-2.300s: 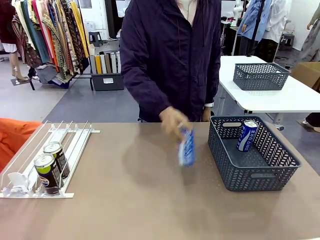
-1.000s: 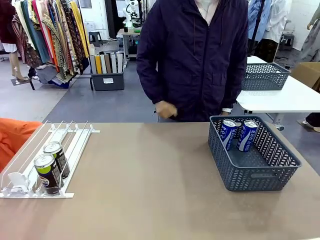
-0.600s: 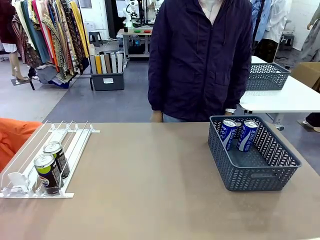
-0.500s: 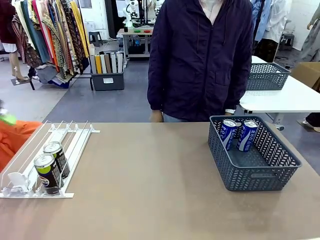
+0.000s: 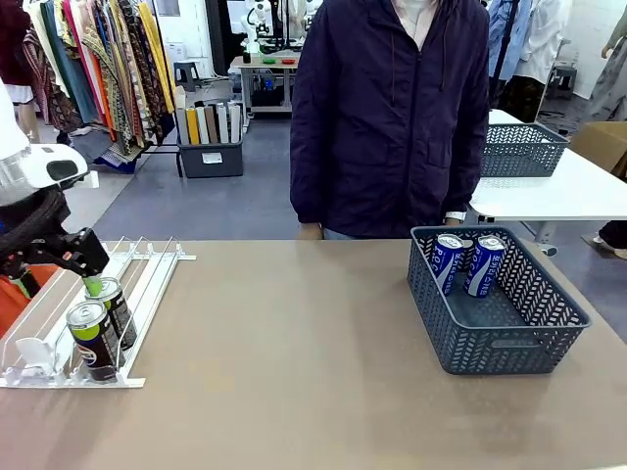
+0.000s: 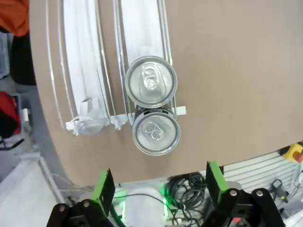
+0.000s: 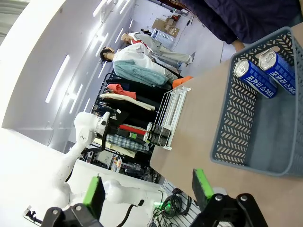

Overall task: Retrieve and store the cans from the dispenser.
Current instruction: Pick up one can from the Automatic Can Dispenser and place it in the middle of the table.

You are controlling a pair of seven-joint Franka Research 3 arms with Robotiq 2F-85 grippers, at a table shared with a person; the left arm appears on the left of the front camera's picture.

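Two dark cans with green-yellow bands stand in one lane of the white dispenser [image 5: 147,266] at the table's left: one can [image 5: 118,309] behind, the other can [image 5: 93,340] at the stopper end. My left gripper [image 5: 61,282] hangs open just above them. The left wrist view looks straight down on both silver tops, the rear can [image 6: 151,87] and the front can [image 6: 156,132], with the left gripper [image 6: 158,187] open below them. Two blue-and-white cans [image 5: 448,262] [image 5: 485,264] lean inside the grey basket [image 5: 500,345]. My right gripper [image 7: 147,191] is open and holds nothing.
A person in a dark jacket [image 5: 392,108] stands at the far edge, arms down. The basket [image 7: 235,127] sits at the table's right. An orange cloth [image 5: 12,294] lies left of the dispenser. Another table with a second basket [image 5: 524,149] stands behind.
The person put a second blue can in the basket and drew the hand back. My left arm has come in from the left and now hovers over the dispenser's cans.
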